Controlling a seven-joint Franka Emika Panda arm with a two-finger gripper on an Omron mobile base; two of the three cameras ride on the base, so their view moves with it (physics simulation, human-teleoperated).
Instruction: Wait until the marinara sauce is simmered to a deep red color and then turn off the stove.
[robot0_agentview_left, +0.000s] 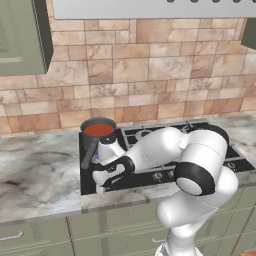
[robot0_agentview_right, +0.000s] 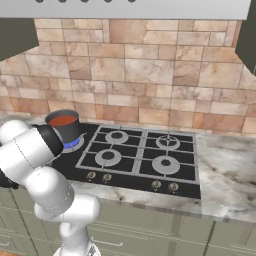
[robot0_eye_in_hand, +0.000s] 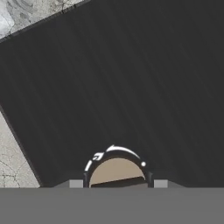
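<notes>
Pincer (robot0_agentview_left: 101, 189) clamped on stove (robot0_agentview_left: 165, 172) knob (robot0_eye_in_hand: 117, 169).

No readable text, white arrow marking (unlabelled) around knob (robot0_eye_in_hand: 117, 168)

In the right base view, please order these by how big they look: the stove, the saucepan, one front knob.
1. Stove, by far the largest.
2. Saucepan holding the sauce.
3. Knob, the smallest.
The knob lies nearer the camera than the saucepan and looks smaller anyway, so this order is safe.
</notes>
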